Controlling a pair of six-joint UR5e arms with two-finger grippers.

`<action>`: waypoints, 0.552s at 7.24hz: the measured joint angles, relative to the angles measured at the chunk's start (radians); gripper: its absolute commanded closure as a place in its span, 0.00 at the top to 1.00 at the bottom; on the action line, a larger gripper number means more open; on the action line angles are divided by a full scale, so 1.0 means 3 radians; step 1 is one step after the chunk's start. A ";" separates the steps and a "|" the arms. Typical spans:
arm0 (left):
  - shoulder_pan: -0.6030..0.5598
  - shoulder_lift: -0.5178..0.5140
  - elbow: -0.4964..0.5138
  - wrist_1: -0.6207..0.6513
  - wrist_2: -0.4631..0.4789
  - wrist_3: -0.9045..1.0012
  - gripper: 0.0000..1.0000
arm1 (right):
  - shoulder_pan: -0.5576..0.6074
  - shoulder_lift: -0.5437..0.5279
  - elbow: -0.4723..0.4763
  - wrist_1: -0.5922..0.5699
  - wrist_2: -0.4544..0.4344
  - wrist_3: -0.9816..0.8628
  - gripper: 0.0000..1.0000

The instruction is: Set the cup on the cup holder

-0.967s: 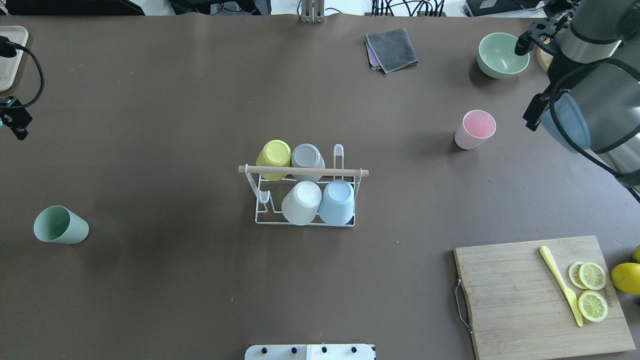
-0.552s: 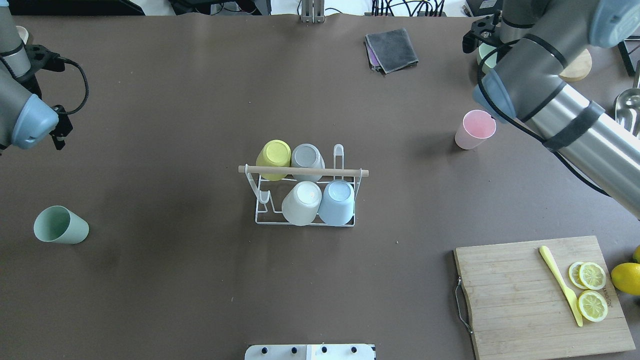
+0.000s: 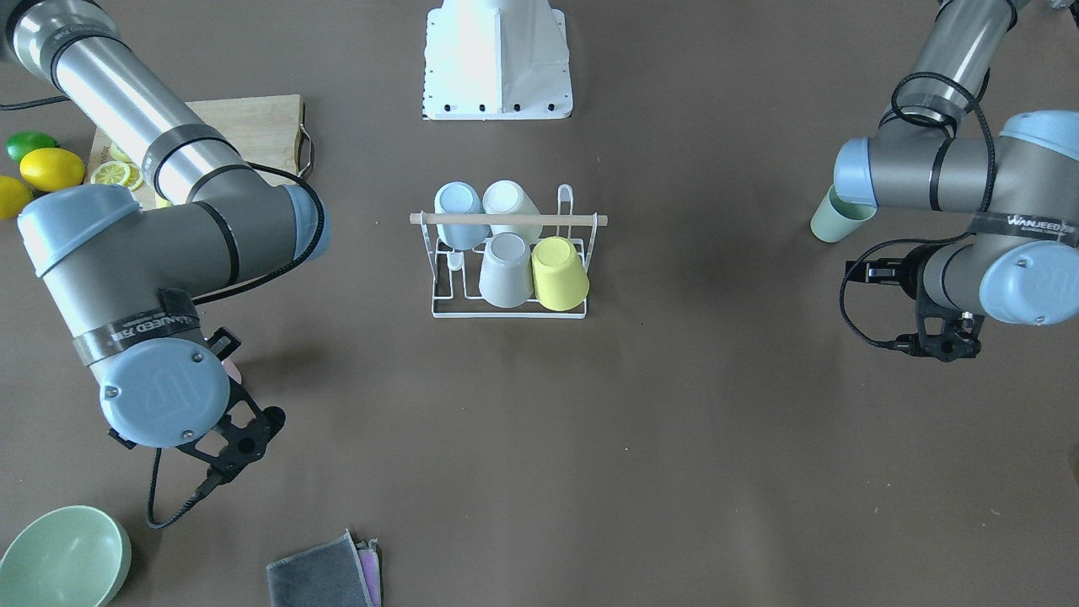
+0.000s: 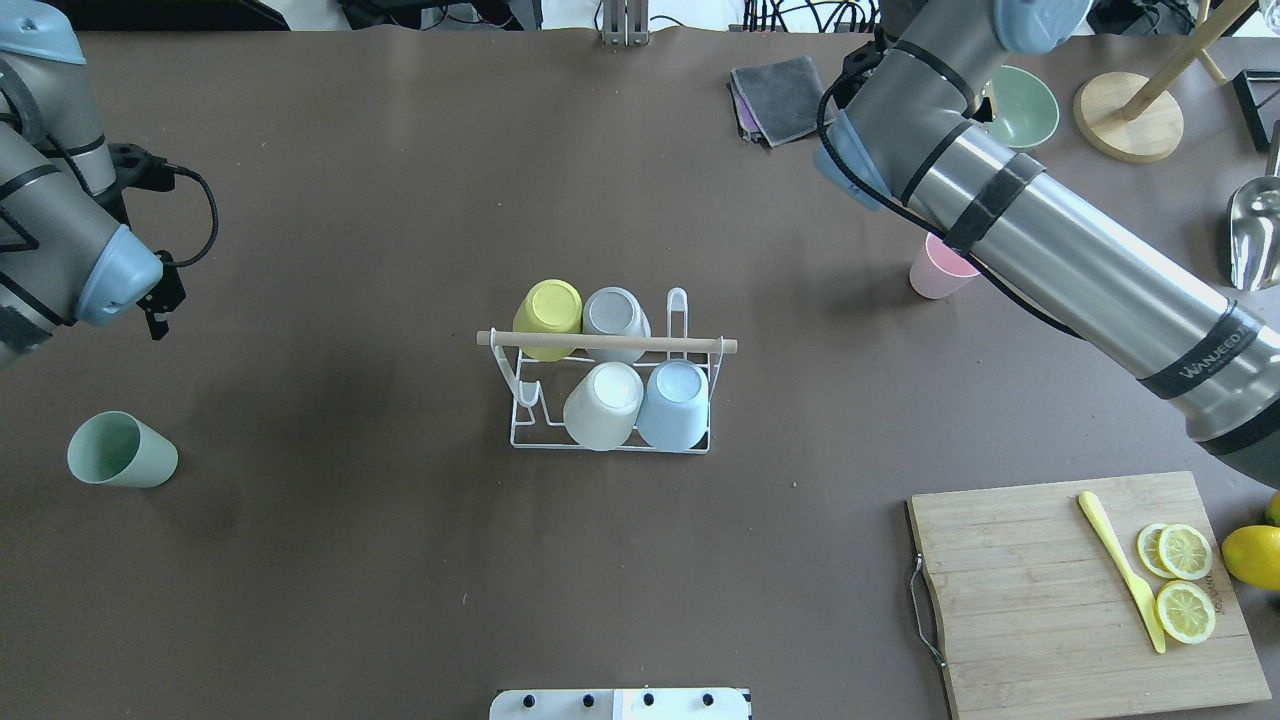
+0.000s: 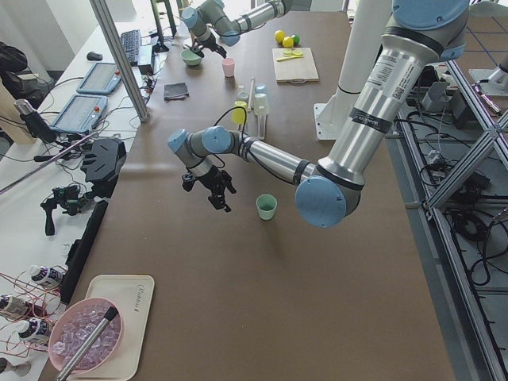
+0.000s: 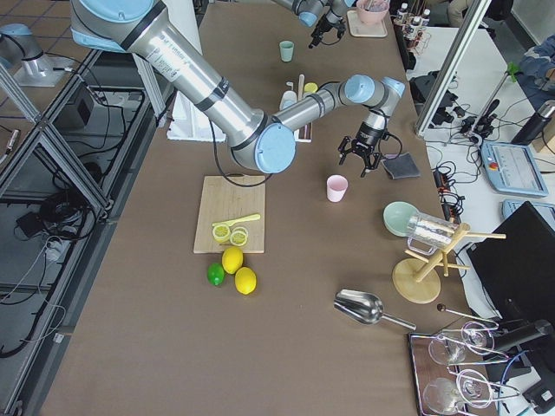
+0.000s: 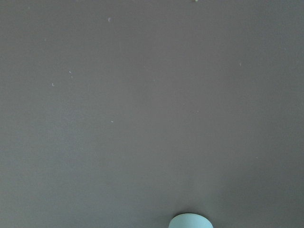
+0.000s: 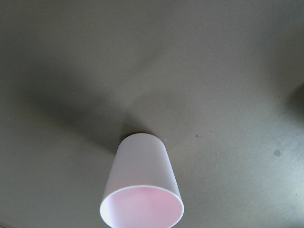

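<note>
Pink plastic cup [image 8: 142, 190] standing upright on brown table [image 4: 400, 580], mouth up, long axis vertical, well apart from white wire cup holder [image 4: 610, 343] sitting at centre. Right gripper [image 6: 360, 160] hovering near it. Left gripper [image 5: 218, 194] hanging near upright pale green cup [image 4: 120, 450]. Both grippers' fingers are parted.

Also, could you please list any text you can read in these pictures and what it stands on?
"WANJEED": black band on the right arm.
"WANJEED": black band on the left arm.
"UR": blue joint cap of the right arm.
Small print on the cutting board: too small to read.
</note>
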 measured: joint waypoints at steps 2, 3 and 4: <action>0.0081 0.0004 0.0085 0.0023 -0.0025 0.0009 0.98 | -0.0230 0.0142 -0.0242 0.0001 -0.0309 -0.0041 1.00; 0.0108 0.0005 0.0139 0.0050 -0.0089 0.0012 0.98 | -0.0320 0.0174 -0.0336 0.0007 -0.0423 -0.0064 1.00; 0.0128 0.0005 0.0198 0.0065 -0.0157 0.0013 0.98 | -0.0380 0.0192 -0.0411 0.0016 -0.0522 -0.0100 1.00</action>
